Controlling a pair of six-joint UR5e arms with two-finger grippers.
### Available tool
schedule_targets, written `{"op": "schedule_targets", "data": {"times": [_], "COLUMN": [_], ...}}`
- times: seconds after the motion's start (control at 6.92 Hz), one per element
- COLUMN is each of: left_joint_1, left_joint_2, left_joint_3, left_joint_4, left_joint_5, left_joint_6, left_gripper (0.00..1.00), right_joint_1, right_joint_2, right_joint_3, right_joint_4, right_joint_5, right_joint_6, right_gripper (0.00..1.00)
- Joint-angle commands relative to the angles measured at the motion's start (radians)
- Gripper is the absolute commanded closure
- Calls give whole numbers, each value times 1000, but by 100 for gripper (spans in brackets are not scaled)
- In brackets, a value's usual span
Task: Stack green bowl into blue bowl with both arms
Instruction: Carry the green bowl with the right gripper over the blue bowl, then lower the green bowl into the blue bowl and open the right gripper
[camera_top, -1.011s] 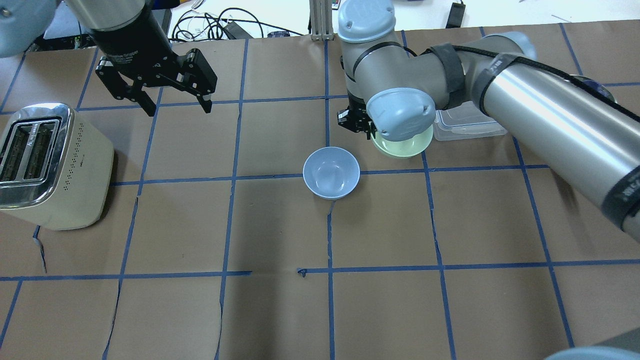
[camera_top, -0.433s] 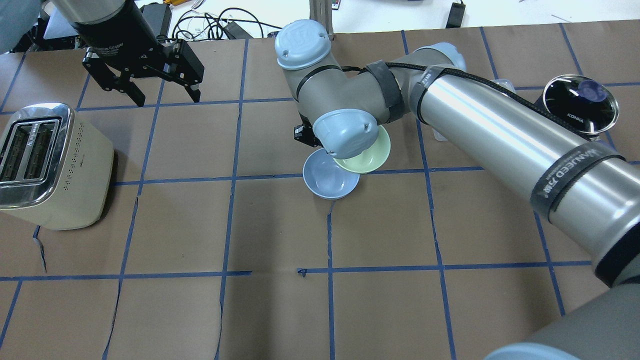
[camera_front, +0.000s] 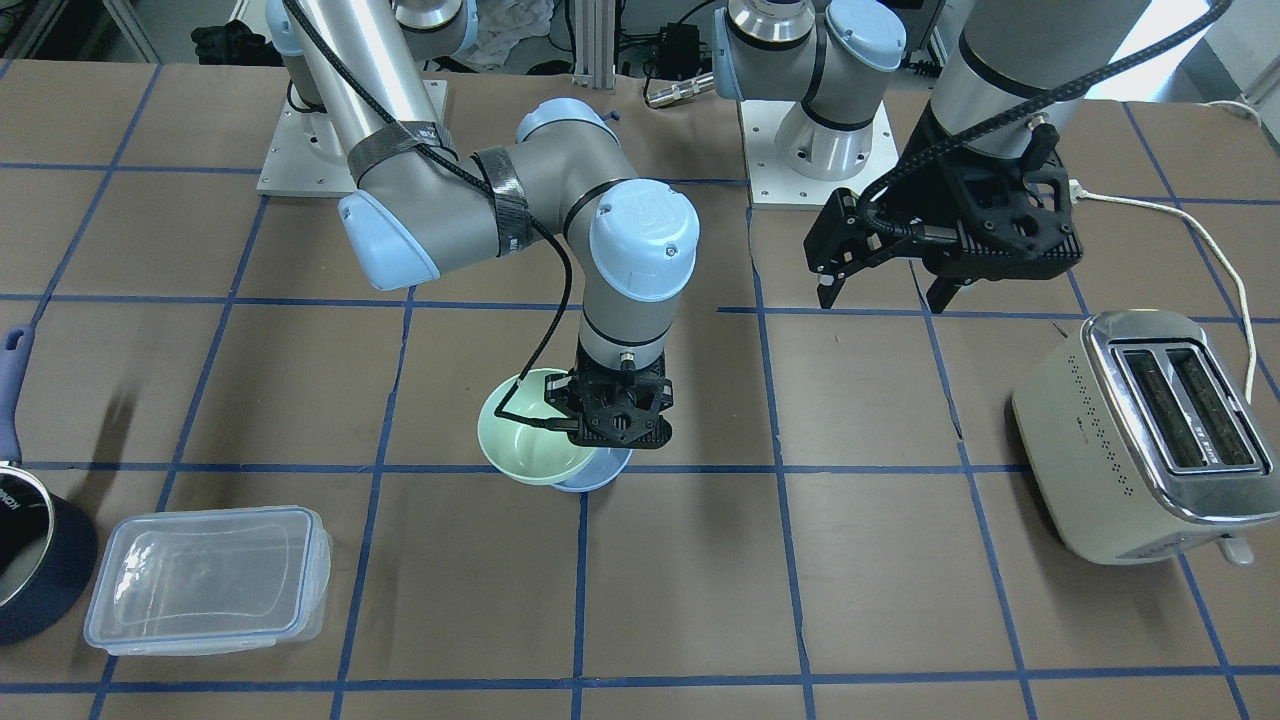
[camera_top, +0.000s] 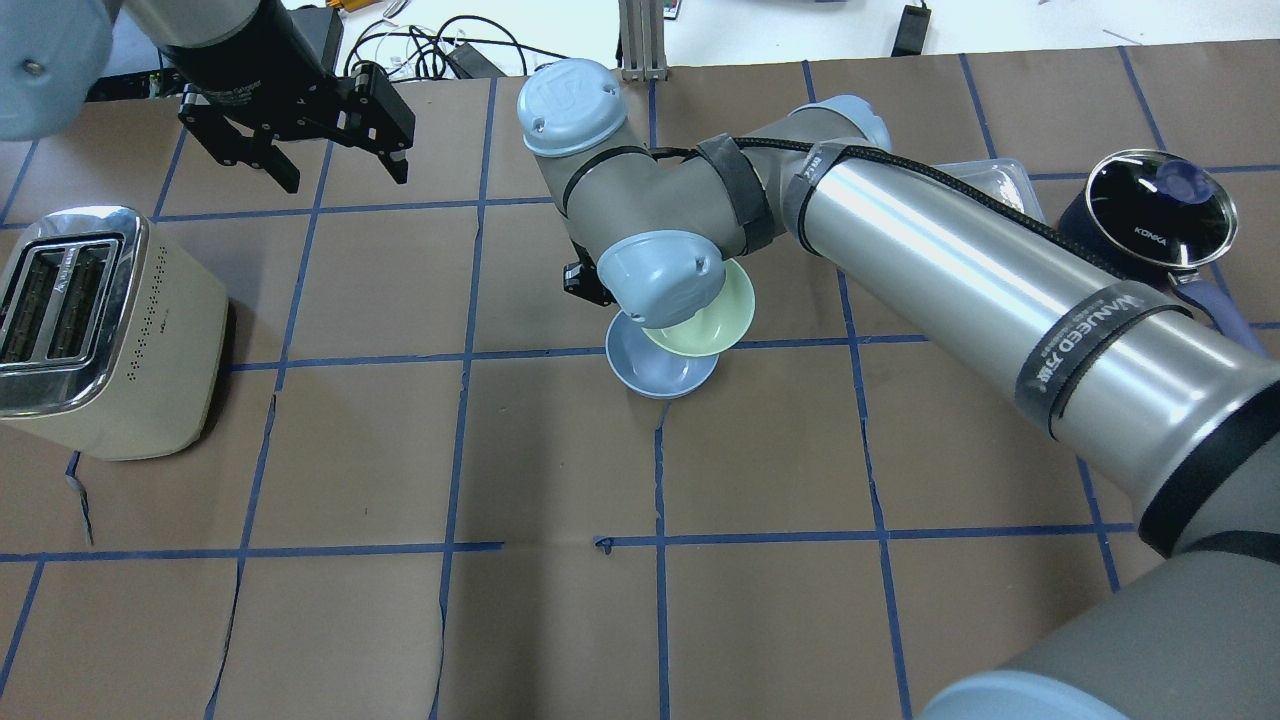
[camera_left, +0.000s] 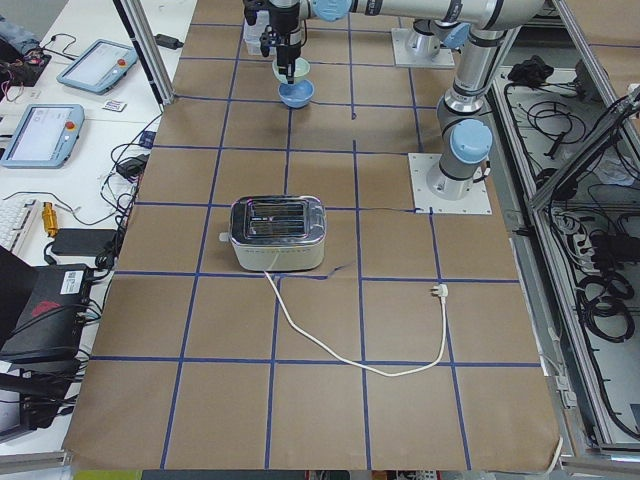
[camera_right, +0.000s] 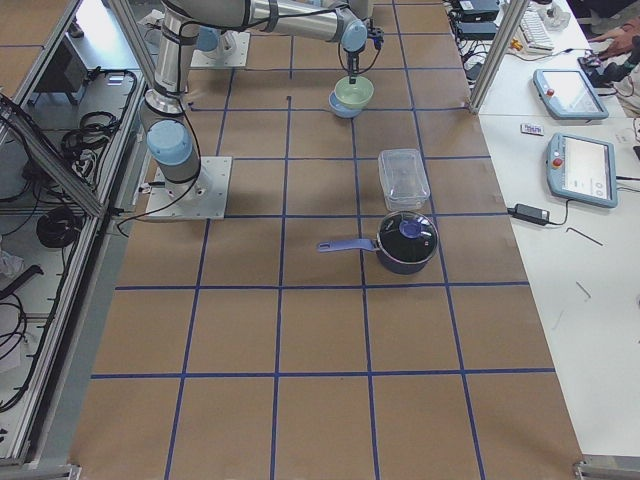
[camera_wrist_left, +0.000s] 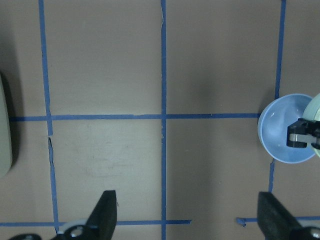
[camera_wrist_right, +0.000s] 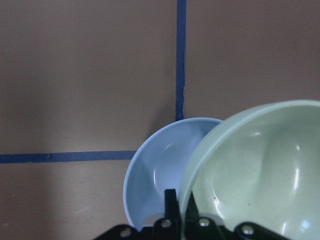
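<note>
Mostly hidden right pincer (camera_front: 612, 432) seemingly pinches green bowl (camera_front: 520, 442).

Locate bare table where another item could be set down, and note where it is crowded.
Bare: the squares between the toaster and the blue bowl, below the left gripper, and the operators' edge between toaster and clear container. Crowded: the centre, where the right gripper holds the green bowl over the blue one, and by the pot.

Silver-grey tubular right arm (camera_top: 950, 260) and left arm (camera_front: 1020, 50) wear pale blue round joint caps (camera_front: 643, 237). A black braided cable (camera_front: 571, 285) (cinched by black straps (camera_top: 1085, 345)) trails the right. The black skeletal left gripper (camera_top: 345, 180) is open-framed.
</note>
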Motion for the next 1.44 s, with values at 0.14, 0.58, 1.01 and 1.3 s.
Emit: {"op": "schedule_targets", "data": {"times": [0.14,0.58,1.01,1.3], "left_joint_1": [0,2,10,11], "left_joint_2": [5,5,5,5], "left_joint_3": [-9,-9,-9,-7], "left_joint_4": [15,16,16,21], "left_joint_5": [0,0,-2,-5], "left_joint_6": [-5,-2,-1,1], "left_gripper": [0,0,0,0], "right_joint_1": [20,25,11,-44], "right_joint_2": [8,23,13,10], "right_joint_3": [1,3,-14,-89], "right_joint_4": [1,-6,-66,-39], "right_joint_5": [41,43,43,35], "right_joint_6": [25,27,25,8], "right_gripper": [100,61,0,0]}}
